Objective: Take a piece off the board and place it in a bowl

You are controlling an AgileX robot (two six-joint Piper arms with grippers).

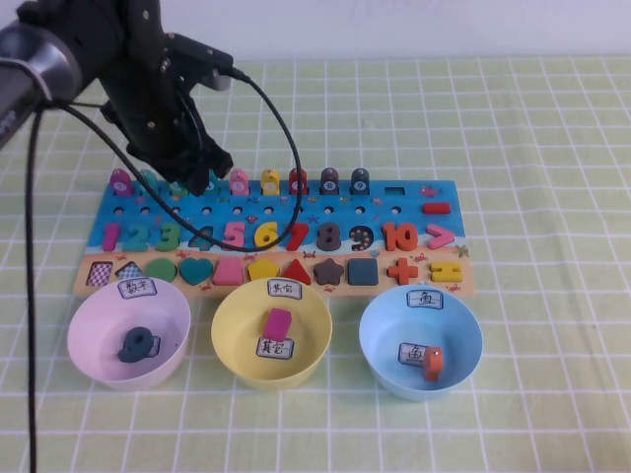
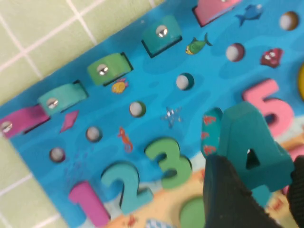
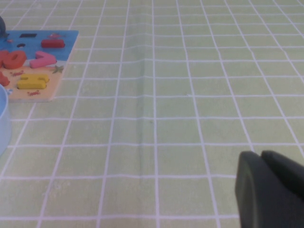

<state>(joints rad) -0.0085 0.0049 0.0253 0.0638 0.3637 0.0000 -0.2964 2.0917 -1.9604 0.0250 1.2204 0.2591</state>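
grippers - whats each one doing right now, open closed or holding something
Left gripper: over the board, shut on the teal 4, lifted from its slot.
Right gripper: parked over bare cloth, fingers together, holding nothing.

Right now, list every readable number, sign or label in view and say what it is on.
"1 2 3 4 5 6 7 8 9 10", ">", "+", "=": pieces on the board.
The 4 is lifted, held by the left gripper.
Bowl labels: Chinese characters, unreadable.
Right gripper: no text.

Teal wooden number 4 (image 2: 251,147); blue puzzle board (image 1: 414,212); pink bowl (image 1: 94,320), yellow bowl (image 1: 232,320), light blue bowl (image 1: 385,325); green checked bench (image 1: 532,128).
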